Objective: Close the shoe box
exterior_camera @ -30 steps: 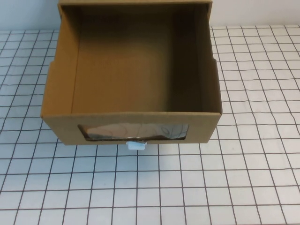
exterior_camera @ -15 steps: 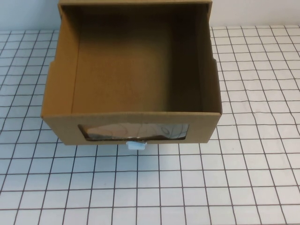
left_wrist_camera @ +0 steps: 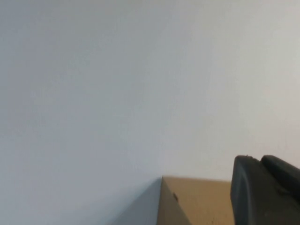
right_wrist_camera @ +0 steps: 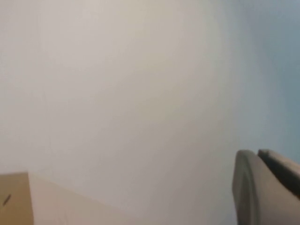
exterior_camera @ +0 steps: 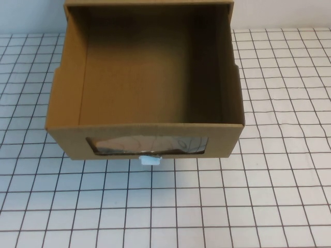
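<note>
The shoe box [exterior_camera: 150,77] is a brown cardboard drawer standing open in the middle of the table, its inside empty. Its front panel has a clear window [exterior_camera: 150,144] with a small white pull tab [exterior_camera: 150,160] just below it. The drawer's far end faces the wall at the back. Neither gripper shows in the high view. The left gripper [left_wrist_camera: 257,160] is held up facing the wall, its two dark fingers together, above a corner of the box [left_wrist_camera: 201,201]. The right gripper [right_wrist_camera: 256,153] likewise faces the wall, fingers together, with a cardboard corner [right_wrist_camera: 14,197] in view.
The table [exterior_camera: 279,196] is white with a black grid and lies bare in front of the box and on both sides of it. A pale wall [exterior_camera: 279,13] stands behind the box.
</note>
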Controlling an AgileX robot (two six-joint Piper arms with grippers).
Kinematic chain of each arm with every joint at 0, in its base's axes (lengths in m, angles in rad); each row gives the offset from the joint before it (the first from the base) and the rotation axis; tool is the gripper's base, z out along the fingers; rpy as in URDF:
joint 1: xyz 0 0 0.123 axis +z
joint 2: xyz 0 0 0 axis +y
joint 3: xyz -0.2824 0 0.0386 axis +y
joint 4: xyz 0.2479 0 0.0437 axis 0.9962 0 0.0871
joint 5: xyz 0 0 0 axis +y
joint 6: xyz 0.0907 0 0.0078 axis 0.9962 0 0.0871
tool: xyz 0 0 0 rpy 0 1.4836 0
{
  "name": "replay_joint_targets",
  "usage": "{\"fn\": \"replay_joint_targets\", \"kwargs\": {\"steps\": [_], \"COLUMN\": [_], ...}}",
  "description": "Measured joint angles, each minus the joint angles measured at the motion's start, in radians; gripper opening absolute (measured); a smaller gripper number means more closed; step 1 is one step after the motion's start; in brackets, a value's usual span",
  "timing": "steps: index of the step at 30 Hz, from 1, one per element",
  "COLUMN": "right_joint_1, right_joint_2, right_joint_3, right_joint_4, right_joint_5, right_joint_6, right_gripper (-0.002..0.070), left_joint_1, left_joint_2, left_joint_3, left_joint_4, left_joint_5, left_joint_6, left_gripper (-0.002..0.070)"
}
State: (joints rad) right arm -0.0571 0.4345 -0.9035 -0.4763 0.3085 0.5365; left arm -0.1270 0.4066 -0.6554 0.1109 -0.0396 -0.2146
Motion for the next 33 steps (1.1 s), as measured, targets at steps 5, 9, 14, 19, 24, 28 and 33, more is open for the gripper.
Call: {"fn": "replay_joint_targets", "kwargs": {"steps": [5,9,14,19,24,28,33], "right_joint_1": [0.000,0.000,0.019,0.129,0.201,0.220,0.222], "right_joint_2": [-0.002,-0.002,0.043,0.147,0.308,0.380,0.426], "right_joint_3": [0.045,0.047,0.047,0.029,-0.034,-0.044,-0.050], "right_joint_4": [0.062,0.284,0.514,0.693,0.782,0.925,1.126], "right_joint_5": [0.061,0.104,0.171,0.295,0.411,0.356,0.364], "right_joint_6": [0.016,0.018,-0.244,-0.647,-0.874,-1.072,-1.322], "right_gripper": [-0.0013,-0.0013,-0.0013,-0.0013,-0.0013,-0.0013,-0.0013], "left_joint_1": [0.000,0.000,-0.023,-0.093,-0.162,-0.175,-0.177], "left_joint_2": [0.027,0.053,0.101,0.203,0.360,0.517,0.738], "left_joint_3": [0.000,0.000,-0.008,-0.095,-0.249,-0.422,-0.651], "left_joint_4": [0.000,-0.002,-0.002,-0.002,-0.059,-0.187,-0.468], "left_joint_5": [0.111,0.173,0.265,0.394,0.449,0.503,0.674], "left_joint_6": [-0.024,-0.024,-0.020,0.097,0.235,0.428,0.761], "left_gripper": [-0.0002,-0.0002,-0.0002,-0.0002,-0.0002,-0.0002,-0.0002]}}
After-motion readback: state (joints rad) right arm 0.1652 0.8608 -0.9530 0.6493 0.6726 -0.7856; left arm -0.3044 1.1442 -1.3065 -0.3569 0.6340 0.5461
